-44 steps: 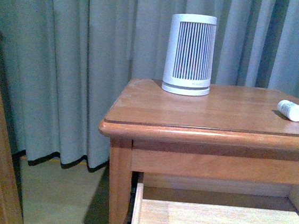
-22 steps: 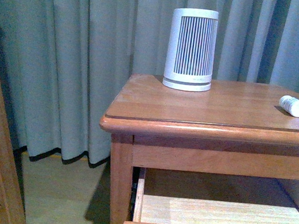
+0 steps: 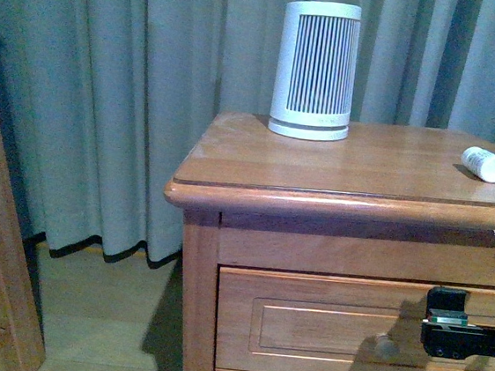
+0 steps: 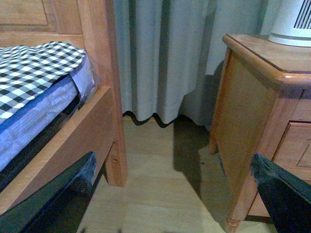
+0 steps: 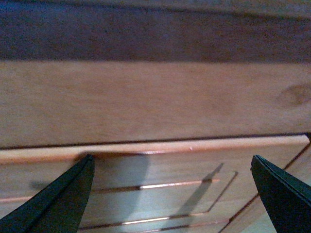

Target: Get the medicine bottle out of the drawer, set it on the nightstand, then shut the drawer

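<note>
Drawer (image 3: 339,328) sat nearly flush in the nightstand (image 3: 191,304), directly ahead of the right gripper (image 3: 463,328), whose jaws stood released at its panelled front. Medicine bottle (image 3: 485,164) lay on the top's far right. Left gripper (image 4: 170,194) hung released, well left.

The nightstand (image 3: 258,164) stands on a pale wood floor (image 3: 101,312). On its top sit a ribbed white device (image 3: 315,70) and, well apart, the bottle (image 3: 485,164), lying down.
</note>
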You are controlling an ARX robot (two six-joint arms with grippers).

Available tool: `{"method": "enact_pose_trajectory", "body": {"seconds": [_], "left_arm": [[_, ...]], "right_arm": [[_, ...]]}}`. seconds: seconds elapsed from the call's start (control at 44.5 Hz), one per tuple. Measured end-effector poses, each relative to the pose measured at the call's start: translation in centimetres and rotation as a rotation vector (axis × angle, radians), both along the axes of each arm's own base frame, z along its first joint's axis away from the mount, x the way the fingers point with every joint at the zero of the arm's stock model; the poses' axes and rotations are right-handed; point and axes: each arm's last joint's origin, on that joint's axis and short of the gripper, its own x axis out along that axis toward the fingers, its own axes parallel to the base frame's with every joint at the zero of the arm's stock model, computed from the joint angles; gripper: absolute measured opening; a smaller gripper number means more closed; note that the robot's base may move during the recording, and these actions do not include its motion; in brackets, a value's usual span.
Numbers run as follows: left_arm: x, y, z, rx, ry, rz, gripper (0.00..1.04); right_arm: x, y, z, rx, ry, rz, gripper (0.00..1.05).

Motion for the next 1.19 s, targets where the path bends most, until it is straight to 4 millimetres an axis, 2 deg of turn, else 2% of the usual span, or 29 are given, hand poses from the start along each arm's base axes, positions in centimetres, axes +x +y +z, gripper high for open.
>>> {"method": "enact_pose_trajectory", "body": {"seconds": [0.247, 0.382, 0.585, 0.765, 1.012, 1.125, 1.192], "left_arm": [[0.0, 0.0, 0.0, 0.0, 0.0, 0.0, 0.98], [0.0, 0.0, 0.0, 0.0, 0.0, 0.0, 0.98], [0.0, 0.0, 0.0, 0.0, 0.0, 0.0, 0.98], [0.0, 0.0, 0.0, 0.0, 0.0, 0.0, 0.98], [0.0, 0.0, 0.0, 0.0, 0.0, 0.0, 0.98], [0.0, 0.0, 0.0, 0.0, 0.0, 0.0, 0.98], [0.0, 0.0, 0.0, 0.0, 0.0, 0.0, 0.98]], "right_arm": [[0.3, -2.0, -0.1, -0.024, 0.053, -0.028, 0.98], [-0.9, -2.0, 1.5, -0.003, 0.08, -0.022, 0.98], [-5.2, -1.0, 4.4, 0.052, 0.135, -0.003, 0.98], [-9.5, -1.2, 7.4, 0.079, 0.145, 0.0, 0.98], [-15.5, -2.9, 13.2, 0.068, -0.017, -0.019, 0.98], [-18.7, -3.1, 14.7, 0.055, -0.087, -0.009, 0.98], [-20.5, -3.1, 14.4, 0.056, -0.1, 0.004, 0.98]]}}
